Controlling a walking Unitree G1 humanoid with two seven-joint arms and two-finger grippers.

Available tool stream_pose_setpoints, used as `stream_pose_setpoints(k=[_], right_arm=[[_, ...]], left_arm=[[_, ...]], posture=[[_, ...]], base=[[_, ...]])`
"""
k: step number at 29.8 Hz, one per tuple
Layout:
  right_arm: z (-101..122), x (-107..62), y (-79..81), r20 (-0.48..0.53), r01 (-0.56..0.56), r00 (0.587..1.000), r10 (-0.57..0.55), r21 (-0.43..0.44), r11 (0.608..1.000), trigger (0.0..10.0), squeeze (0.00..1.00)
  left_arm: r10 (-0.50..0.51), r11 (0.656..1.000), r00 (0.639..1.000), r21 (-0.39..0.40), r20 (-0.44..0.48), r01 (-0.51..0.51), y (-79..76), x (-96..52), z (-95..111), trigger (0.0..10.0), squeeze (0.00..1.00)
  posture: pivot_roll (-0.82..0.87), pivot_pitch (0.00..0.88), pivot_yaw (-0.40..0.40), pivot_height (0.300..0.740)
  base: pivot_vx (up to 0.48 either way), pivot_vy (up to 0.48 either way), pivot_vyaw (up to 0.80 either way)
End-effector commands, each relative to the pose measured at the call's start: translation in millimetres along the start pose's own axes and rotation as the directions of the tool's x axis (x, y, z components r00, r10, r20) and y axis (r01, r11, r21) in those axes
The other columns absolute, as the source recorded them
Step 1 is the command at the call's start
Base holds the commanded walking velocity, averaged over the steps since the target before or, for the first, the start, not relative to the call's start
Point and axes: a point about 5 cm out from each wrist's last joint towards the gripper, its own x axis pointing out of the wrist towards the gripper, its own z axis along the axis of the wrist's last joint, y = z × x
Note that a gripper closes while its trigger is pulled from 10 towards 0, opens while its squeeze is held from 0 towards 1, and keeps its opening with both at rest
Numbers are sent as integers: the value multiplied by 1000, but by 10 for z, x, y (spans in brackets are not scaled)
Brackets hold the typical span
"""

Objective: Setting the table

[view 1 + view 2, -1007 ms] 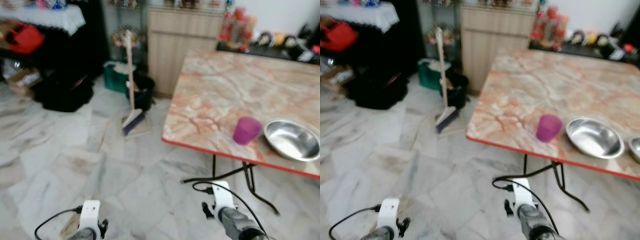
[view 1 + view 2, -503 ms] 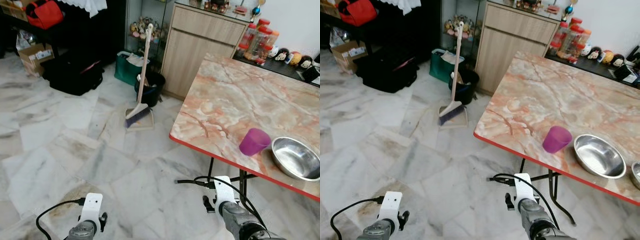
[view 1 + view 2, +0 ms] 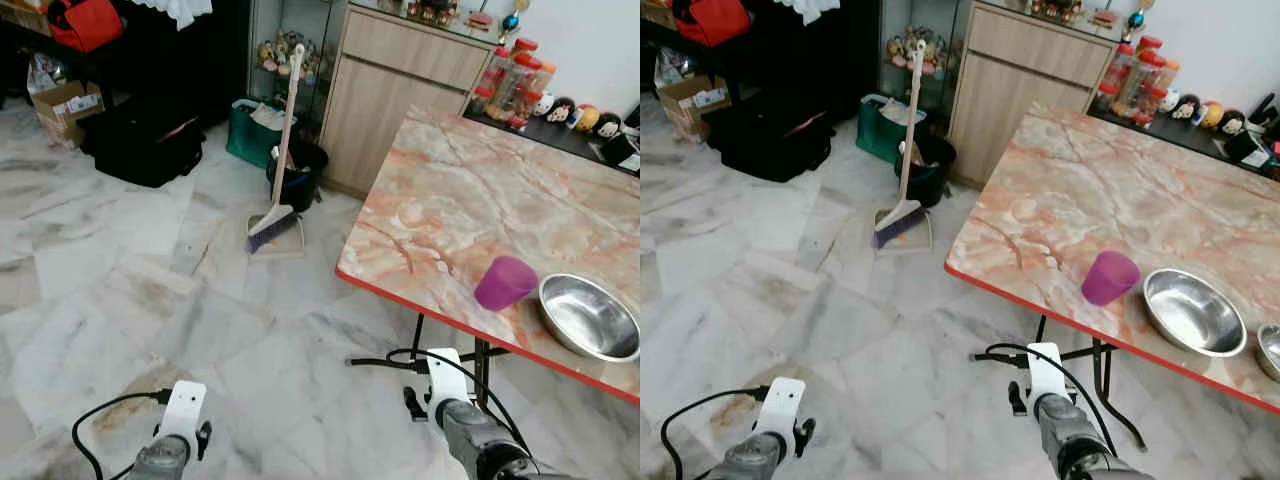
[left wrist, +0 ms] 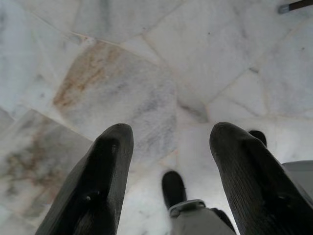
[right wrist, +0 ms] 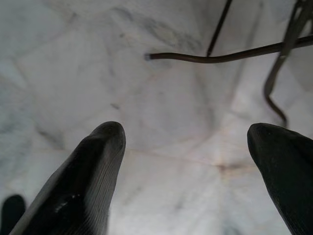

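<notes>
Floor (image 3: 120, 290): grey-veined white marble tiles, covering the left and lower frame.

Counter (image 3: 470, 200): pink-orange marbled top with red edge, on black folding legs, right half of the frame.

Wooden cabinet (image 3: 410, 100): light wood, upper centre, behind the counter.

Black bag (image 3: 140, 150): on the floor, upper left.

Broom (image 3: 280, 160): upright, leaning by a dark bin (image 3: 300, 175), upper centre.

Steel bowl (image 3: 588, 317): on the counter near its front edge, right side. A second bowl's rim (image 3: 1268, 350) shows at the far right edge.

Purple cup (image 3: 505, 282): upright on the counter, just beside the steel bowl on its left.

Left pincer (image 4: 168, 161): hanging over the floor, lower left; fingers spread, holding nothing.

Right pincer (image 5: 195, 166): hanging over the floor near the counter legs, lower centre-right; fingers spread wide, holding nothing.
</notes>
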Motion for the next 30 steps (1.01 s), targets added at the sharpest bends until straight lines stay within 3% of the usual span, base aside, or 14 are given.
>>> stream_pose_setpoints(k=[1,4,5,9,12,30], right_arm=[[-13,-5,-71,9,27,1000,-27,30,999,10000,0],[-15,-5,-75,10,30,999,-30,34,999,10000,0],[-18,-5,-76,9,31,999,-31,30,999,10000,0],[-35,-6,-77,-5,27,1000,-27,16,1000,10000,0],[-56,-7,-86,-18,26,1000,-26,18,1000,10000,0],[-77,-11,-129,-31,39,999,-39,1,999,10000,0]], left_arm=[[-27,1000,999,-11,-23,26,-66,-6,-55,10000,0],[-34,999,999,-27,-25,33,-75,-7,-61,10000,0],[-47,999,998,-14,-29,46,-82,-7,-63,10000,0],[-69,997,997,39,-38,70,-91,-7,-64,10000,0],[-58,998,998,3,-37,58,-99,-11,-81,10000,0],[-70,997,997,20,-19,71,-147,-11,-67,10000,0]], posture=[[64,0,-89,740],[57,0,-79,740],[29,0,-45,740],[13,0,-39,740],[8,0,-41,740],[-2,0,-30,740]], base=[[0,0,0],[0,0,0],[0,0,0],[0,0,0],[0,0,-588],[0,0,-580]])
